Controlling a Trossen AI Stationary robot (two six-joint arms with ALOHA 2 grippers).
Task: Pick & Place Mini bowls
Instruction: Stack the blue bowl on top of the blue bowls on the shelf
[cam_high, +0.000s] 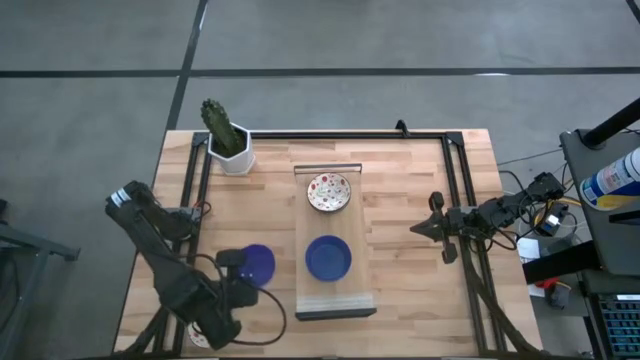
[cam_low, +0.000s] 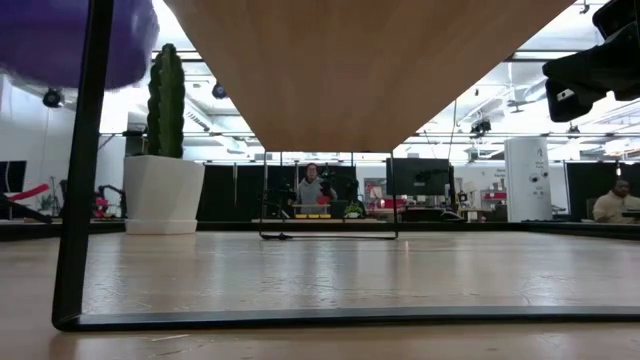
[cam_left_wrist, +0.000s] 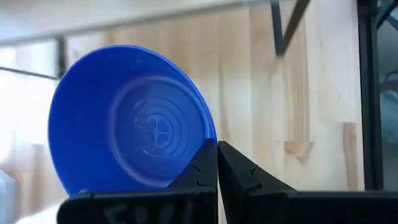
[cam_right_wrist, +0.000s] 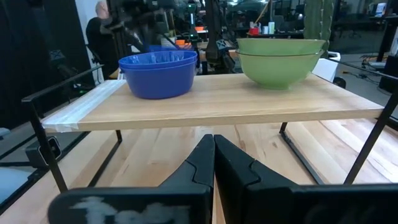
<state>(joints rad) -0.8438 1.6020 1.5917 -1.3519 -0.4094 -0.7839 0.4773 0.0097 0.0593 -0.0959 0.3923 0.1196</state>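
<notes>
My left gripper (cam_high: 238, 263) is shut on a cobalt blue mini bowl (cam_high: 258, 265) near the table's front left, just left of a raised wooden shelf (cam_high: 356, 250). That bowl (cam_low: 60, 40) hangs high above the table in the low view. On the shelf sit blue bowls (cam_high: 328, 258) toward the near end and cream speckled bowls (cam_high: 329, 192) toward the far end. In the right wrist view the blue (cam_right_wrist: 158, 74) and the green-walled ones (cam_right_wrist: 280, 62) each look like a stack of two. My right gripper (cam_high: 420, 228) is shut and hovers right of the shelf, touching nothing. My left gripper pinches the blue bowl's rim (cam_left_wrist: 202, 134) between its two fingertips (cam_left_wrist: 205, 165). The rest of the bowl (cam_left_wrist: 130, 118) spreads out to one side of the fingers. It is lifted clear of the table and the shelf.
A white pot with a green cactus (cam_high: 228, 140) stands at the table's far left corner. A black metal frame (cam_high: 460, 190) runs along the table's edges, and the shelf rests on thin black legs (cam_low: 85, 200). Bare wood lies between shelf and right gripper. People show in the room beyond.
</notes>
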